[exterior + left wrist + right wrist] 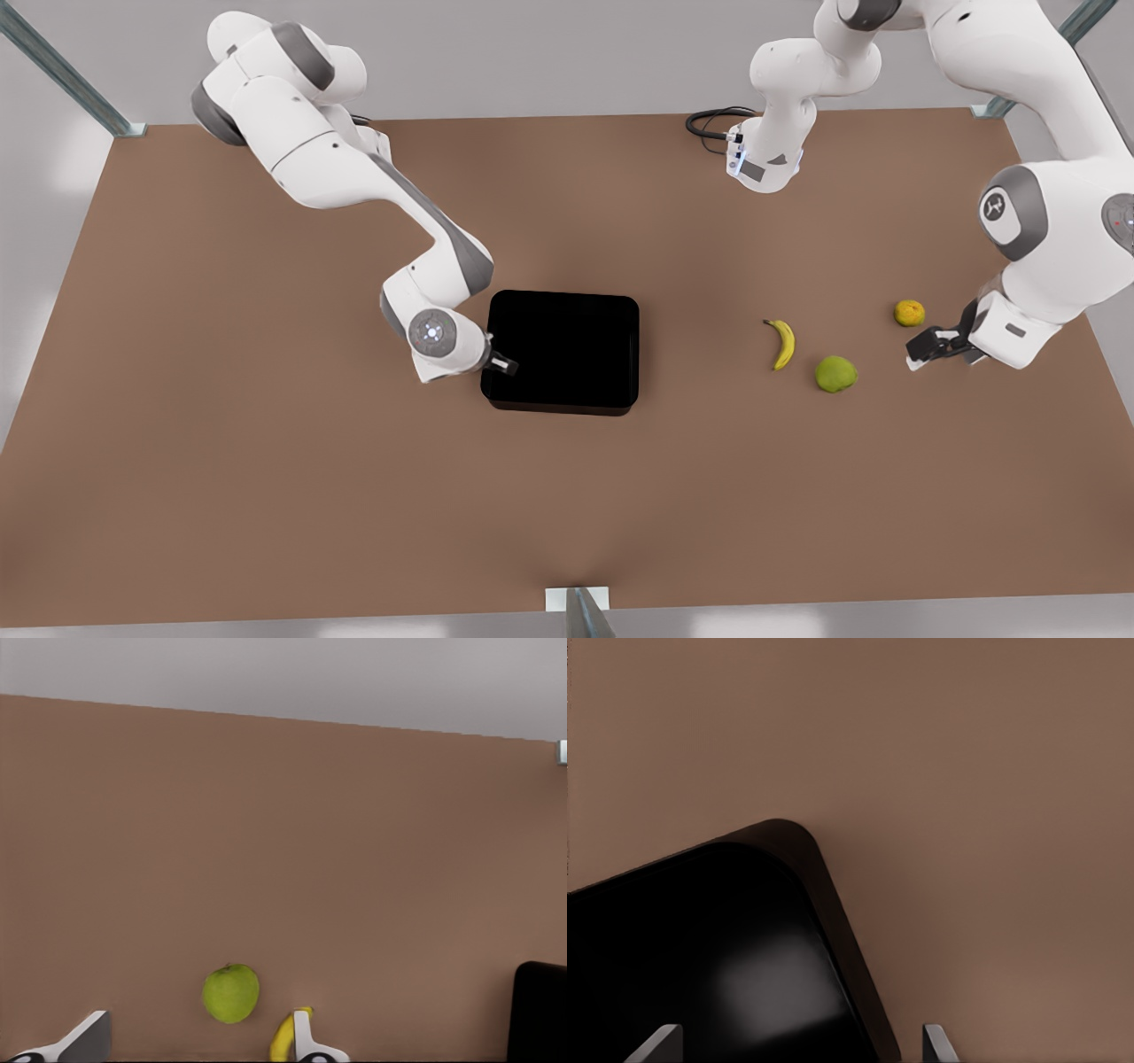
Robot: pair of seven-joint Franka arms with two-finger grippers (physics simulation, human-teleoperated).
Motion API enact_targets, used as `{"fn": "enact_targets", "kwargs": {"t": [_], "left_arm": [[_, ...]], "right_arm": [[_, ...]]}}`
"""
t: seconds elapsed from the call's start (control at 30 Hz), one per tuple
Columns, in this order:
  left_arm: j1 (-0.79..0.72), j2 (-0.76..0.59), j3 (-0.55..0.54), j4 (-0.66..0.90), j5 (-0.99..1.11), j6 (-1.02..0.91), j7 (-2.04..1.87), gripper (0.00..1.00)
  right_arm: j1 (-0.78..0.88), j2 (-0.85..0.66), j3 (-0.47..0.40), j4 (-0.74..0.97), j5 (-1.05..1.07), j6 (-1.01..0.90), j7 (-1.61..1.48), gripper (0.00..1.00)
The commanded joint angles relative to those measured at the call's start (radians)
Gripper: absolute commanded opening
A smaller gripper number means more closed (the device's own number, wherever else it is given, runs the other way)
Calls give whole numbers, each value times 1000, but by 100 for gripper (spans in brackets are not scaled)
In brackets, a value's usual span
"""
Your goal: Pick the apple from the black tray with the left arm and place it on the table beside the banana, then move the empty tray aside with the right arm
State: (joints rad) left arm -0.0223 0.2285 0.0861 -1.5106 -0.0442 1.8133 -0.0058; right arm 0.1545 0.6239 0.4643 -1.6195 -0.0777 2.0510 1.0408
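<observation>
apple already down, tray grab is next

my left gripper hangs with jaws spread and empty, the apple resting ahead of them on the table just beside the banana, so that half looks done. i keep my right gripper at the black tray edge, jaws open astride its rim, presumably to pinch and drag it.

A pale grey floor surrounds the scene; metal frame struts stand at the upper corners and the bottom centre.
</observation>
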Motion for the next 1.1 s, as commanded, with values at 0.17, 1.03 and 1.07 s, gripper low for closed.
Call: {"fn": "enact_targets", "kwargs": {"t": [0.17,1.03,1.07], "left_arm": [[-2,8,3,10,26,-104,-31,100],[-8,18,-3,10,73,-92,-52,100],[-8,17,-3,10,73,-94,-52,100]], "right_arm": [[-12,-4,17,-60,-34,35,-94,100],[-23,40,30,-94,-42,70,-326,12],[-27,28,39,-94,-40,66,-321,12]]}}
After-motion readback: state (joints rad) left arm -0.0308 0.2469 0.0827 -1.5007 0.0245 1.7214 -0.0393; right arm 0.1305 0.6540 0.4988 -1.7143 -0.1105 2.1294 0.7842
